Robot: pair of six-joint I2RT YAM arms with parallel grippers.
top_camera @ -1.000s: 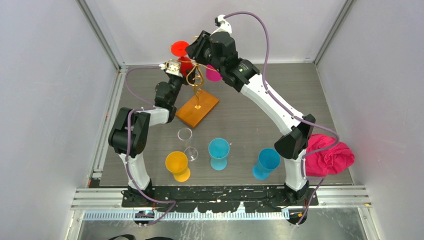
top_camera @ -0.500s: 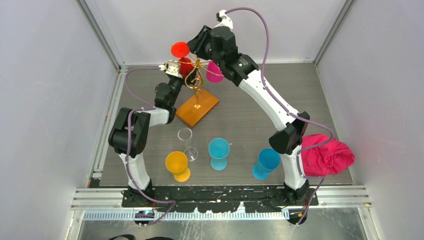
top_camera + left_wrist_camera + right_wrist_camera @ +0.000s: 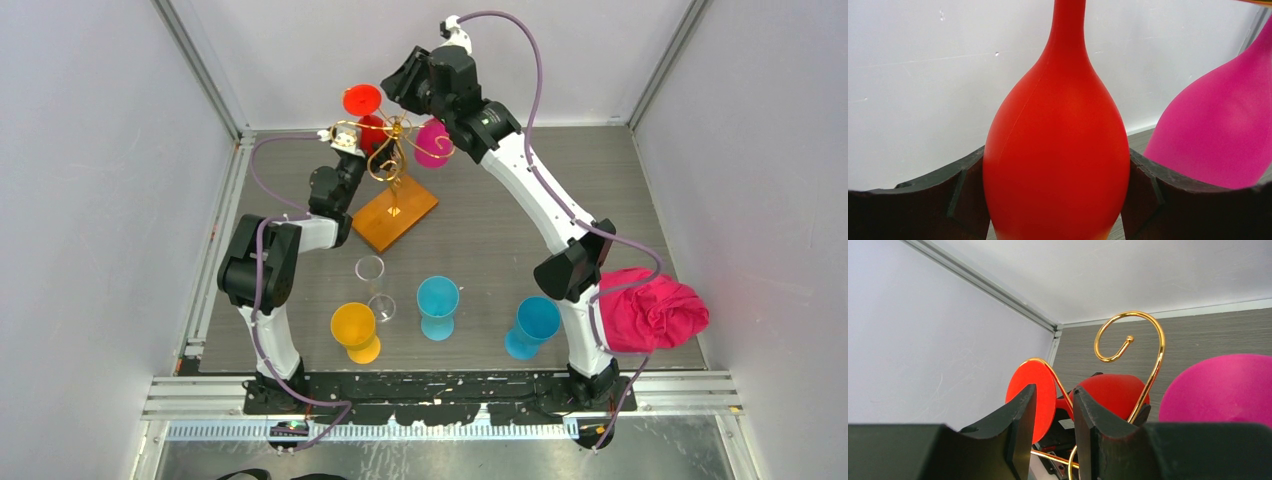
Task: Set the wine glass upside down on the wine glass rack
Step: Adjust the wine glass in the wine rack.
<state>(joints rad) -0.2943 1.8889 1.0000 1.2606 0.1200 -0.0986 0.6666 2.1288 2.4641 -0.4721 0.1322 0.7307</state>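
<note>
Red plastic wine glass (image 3: pixel 1055 150) is stem-up at the gold wire scroll rack (image 3: pixel 397 212), bowl clamped by the left end effector (image 3: pixel 1055 200). Right end effector (image 3: pixel 1054 388) is slightly parted, empty. I'd confirm the foot's seated, then release slowly.

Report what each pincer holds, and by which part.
Left pincer: red glass, upside down, gripped across its bowl. Right pincer: jaws apart, apparently nothing between them.

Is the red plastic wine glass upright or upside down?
Upside down: the red plastic wine glass has its stem pointing up and its round foot above the bowl.
</note>
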